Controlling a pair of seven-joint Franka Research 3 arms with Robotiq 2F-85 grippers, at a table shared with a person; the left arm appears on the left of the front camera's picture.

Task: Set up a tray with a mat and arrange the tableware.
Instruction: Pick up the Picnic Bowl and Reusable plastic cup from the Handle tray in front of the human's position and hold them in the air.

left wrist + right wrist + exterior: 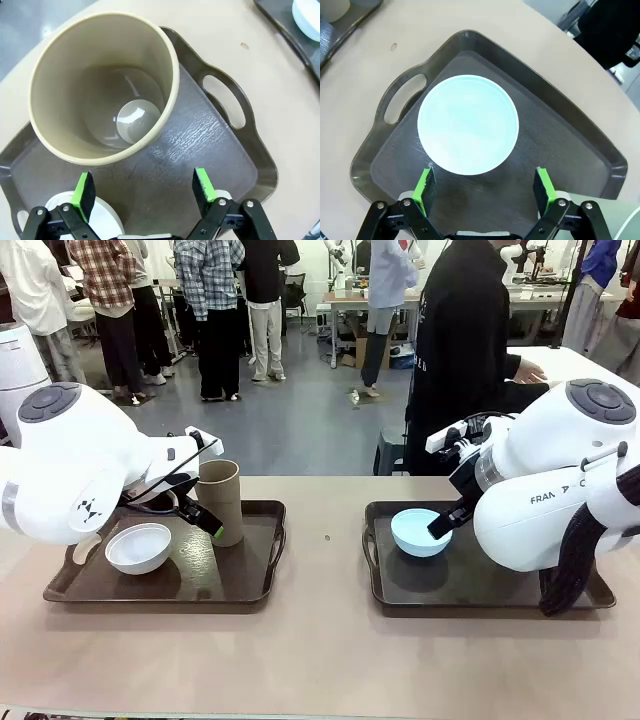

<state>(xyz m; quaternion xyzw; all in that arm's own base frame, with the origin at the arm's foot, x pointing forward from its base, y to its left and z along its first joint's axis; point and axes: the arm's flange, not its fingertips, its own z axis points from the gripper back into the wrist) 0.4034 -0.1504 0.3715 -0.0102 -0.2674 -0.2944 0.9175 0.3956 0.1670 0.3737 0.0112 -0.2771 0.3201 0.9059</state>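
On the left tray (265, 575), a white bowl (138, 547) sits beside an upright tan-brown cup (221, 502). My left gripper (200, 518) hangs open just short of the cup. From the left wrist view, the cup (102, 87) stands empty beyond the gripper (143, 187), on the dark textured tray (200, 145), with the white bowl (100, 212) under the fingers. The right tray (385, 590) holds a light blue bowl (420, 532). My right gripper (447, 523) is open above that bowl's near edge; the bowl (467, 124) rests on the tray (555, 145) ahead of the gripper (485, 185).
A person in black (470, 350) stands at the far side behind the right tray. A pale green rounded rim (627, 225) pokes in at the right wrist view's corner. Bare tan tabletop (325, 650) lies between and in front of the trays.
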